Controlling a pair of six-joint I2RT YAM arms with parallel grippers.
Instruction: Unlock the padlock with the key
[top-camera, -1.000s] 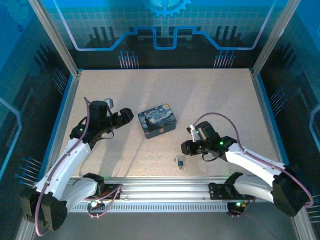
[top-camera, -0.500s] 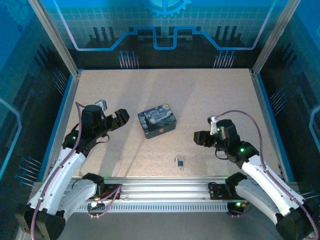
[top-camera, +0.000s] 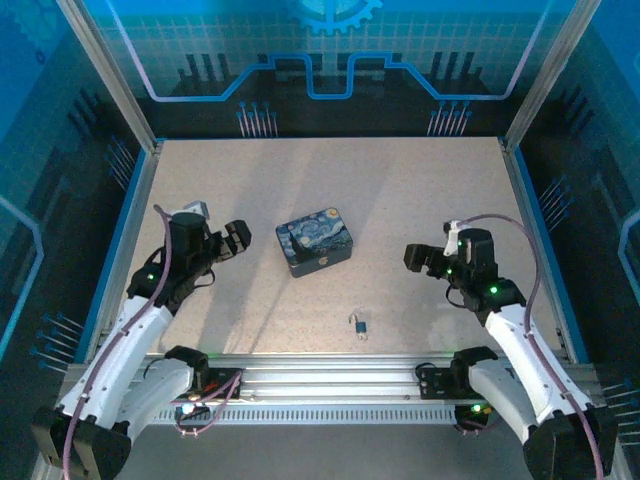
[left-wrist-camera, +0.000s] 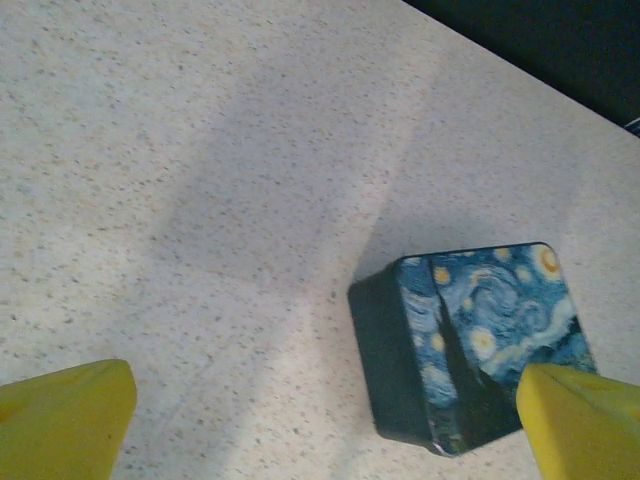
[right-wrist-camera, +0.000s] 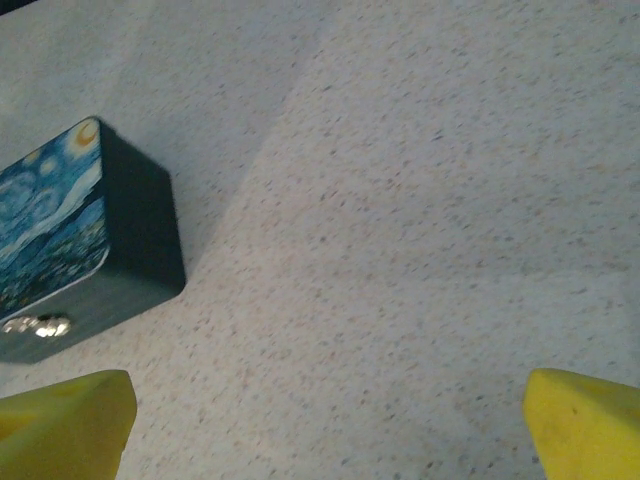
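Observation:
The small blue padlock (top-camera: 355, 322) lies on the table near the front edge, between the two arms. A tiny greyish speck touching its near right side looks like the key (top-camera: 362, 334); it is too small to make out clearly. My left gripper (top-camera: 236, 240) (left-wrist-camera: 322, 440) hovers left of the painted tin box, open, with nothing between its yellow fingertips (left-wrist-camera: 62, 420). My right gripper (top-camera: 415, 258) (right-wrist-camera: 325, 430) hangs right of the box and up-right of the padlock, open and empty, its yellow fingertips (right-wrist-camera: 585, 420) wide apart.
A blue-and-yellow swirly-painted tin box (top-camera: 314, 241) (left-wrist-camera: 480, 340) (right-wrist-camera: 70, 240) sits mid-table behind the padlock, with a small metal clasp (right-wrist-camera: 40, 325) on its front side. Blue rails border the speckled tabletop (top-camera: 400, 190). An aluminium rail (top-camera: 320, 375) runs along the near edge.
My right gripper has pulled away from beside the padlock, going right and farther back. The left gripper has drawn back slightly to the left. Padlock and box have not moved.

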